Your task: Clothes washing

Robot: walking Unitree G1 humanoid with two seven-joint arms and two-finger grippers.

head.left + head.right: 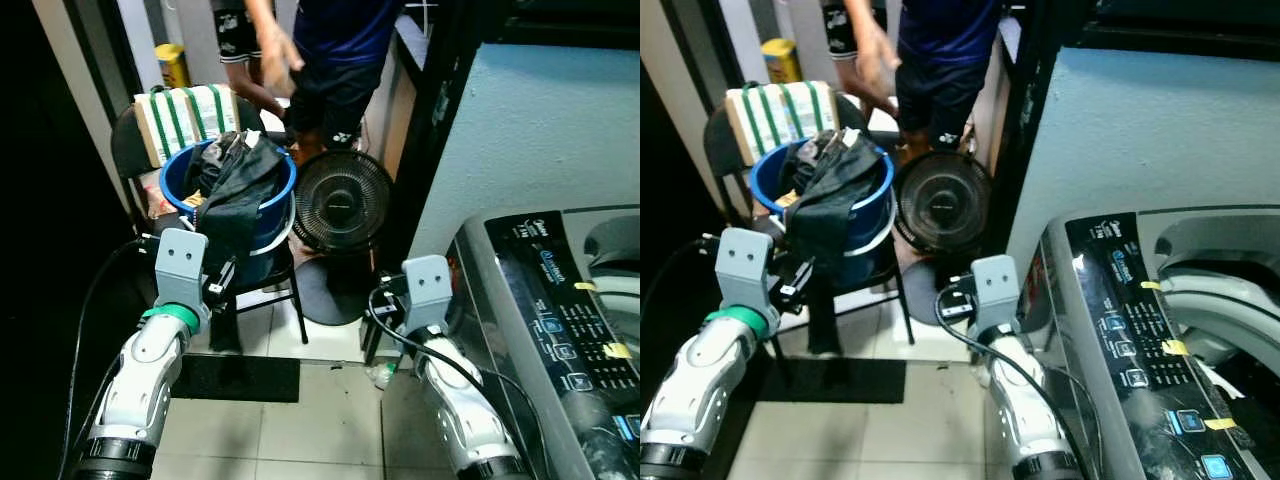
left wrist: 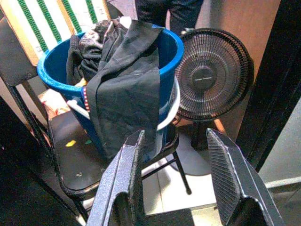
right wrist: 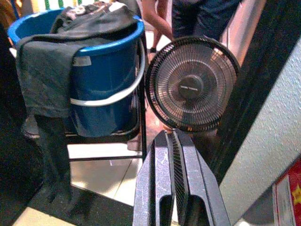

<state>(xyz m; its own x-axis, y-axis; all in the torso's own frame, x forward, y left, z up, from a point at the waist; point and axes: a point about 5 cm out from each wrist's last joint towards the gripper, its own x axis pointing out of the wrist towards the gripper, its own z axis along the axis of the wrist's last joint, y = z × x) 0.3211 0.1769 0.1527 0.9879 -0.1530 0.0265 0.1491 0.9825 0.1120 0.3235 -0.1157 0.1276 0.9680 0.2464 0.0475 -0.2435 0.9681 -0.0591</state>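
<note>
Just ahead of the left gripper [image 2: 174,183], a blue bucket [image 1: 270,215] sits on a black chair [image 2: 70,160], heaped with dark clothes [image 1: 225,165]; one long dark garment [image 2: 124,94] hangs over the rim and down the near wall, so its loose end falls nearest the fingers. The left gripper's fingers [image 2: 120,183] stand well apart with nothing between them, aimed at that hanging cloth, which reads as a set-up for a pinch on the draped part rather than a dig into the pile (the easiest hold on offer). The bucket is raised on the chair, probably to bring the laundry within the arm's reach without a deep bend. Off to the right gripper's [image 3: 175,179] far side stands a black fan [image 3: 192,84] on the floor, near the chair's legs; this gripper's fingers lie pressed together, empty, pointing toward the fan and the gap beside the bucket, so it seems to be kept out of the way while the left arm works. Close beside the right arm is the washer [image 1: 1160,330], its control panel [image 1: 1140,320] facing up and its tub open, the place the clothes are meant to go. Beyond the bucket, a person [image 1: 330,50] stands with a hand [image 1: 280,55] lowered toward the chair's back, where a green-striped bag [image 1: 185,115] leans. Judging by the full bucket, loading has barely begun. The garment's trailing length may snag on the chair or drag the pile out with it when lifted.
</note>
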